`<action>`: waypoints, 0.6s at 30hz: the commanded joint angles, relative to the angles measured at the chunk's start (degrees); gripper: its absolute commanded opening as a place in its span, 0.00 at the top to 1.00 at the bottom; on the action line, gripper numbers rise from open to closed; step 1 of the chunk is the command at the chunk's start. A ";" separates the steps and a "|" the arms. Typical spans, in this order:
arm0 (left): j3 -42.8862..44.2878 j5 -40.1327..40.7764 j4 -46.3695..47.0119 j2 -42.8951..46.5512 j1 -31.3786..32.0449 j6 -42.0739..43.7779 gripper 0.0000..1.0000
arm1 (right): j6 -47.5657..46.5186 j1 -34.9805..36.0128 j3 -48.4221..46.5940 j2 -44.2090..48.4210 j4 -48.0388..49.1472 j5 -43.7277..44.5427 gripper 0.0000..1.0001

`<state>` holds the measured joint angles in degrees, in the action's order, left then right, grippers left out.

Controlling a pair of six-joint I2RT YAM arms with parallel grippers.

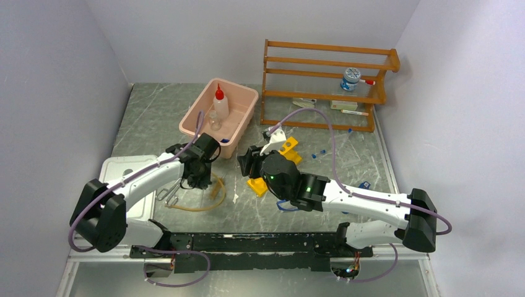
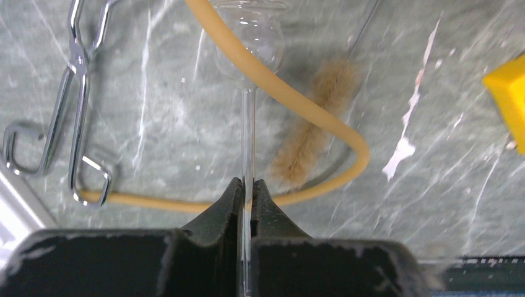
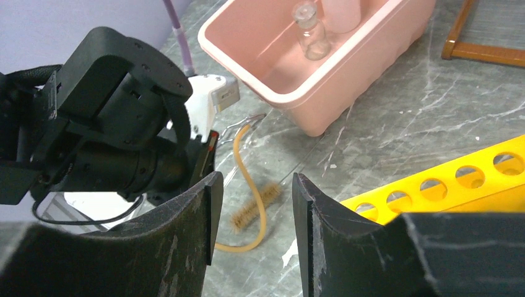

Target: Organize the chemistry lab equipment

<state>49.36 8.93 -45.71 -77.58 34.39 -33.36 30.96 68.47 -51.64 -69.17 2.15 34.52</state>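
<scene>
My left gripper (image 2: 247,184) is shut on the thin stem of a clear glass bulb tube (image 2: 249,46) and holds it over the table. It hangs just above the tan tubing (image 2: 303,111), a bristle brush (image 2: 312,133) and the metal tongs (image 2: 74,117). In the top view it (image 1: 199,179) is left of centre. My right gripper (image 3: 254,185) is open and empty, beside the yellow holed rack (image 3: 446,179), facing the left arm (image 3: 111,142). The red-capped squeeze bottle (image 1: 220,104) and a small glass bottle (image 3: 309,34) stand in the pink tub (image 1: 246,99).
A white lid (image 1: 124,170) lies at the near left. The wooden shelf rack (image 1: 328,83) at the back right holds a jar (image 1: 351,79) and small boxes. Blue-capped tubes (image 1: 319,154) lie loose right of the yellow rack (image 1: 275,167).
</scene>
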 commanded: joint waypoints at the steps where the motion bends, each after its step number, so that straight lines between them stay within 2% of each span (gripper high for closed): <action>1: 2.61 -4.17 -11.45 2.96 0.15 0.66 0.95 | 0.32 -0.29 0.33 1.87 0.24 3.04 0.51; 8: 2.77 -2.32 -18.62 6.48 0.15 0.15 0.95 | -0.53 -0.38 -0.77 1.83 0.57 3.28 0.51; 18: 10.80 -2.18 -23.67 11.46 0.15 1.30 0.95 | -2.68 -0.52 -3.29 0.08 0.81 3.83 0.50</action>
<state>55.86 7.33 -66.65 -68.77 34.39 -33.21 29.87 68.40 -52.56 -68.75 2.09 36.05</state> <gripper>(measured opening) 0.070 0.495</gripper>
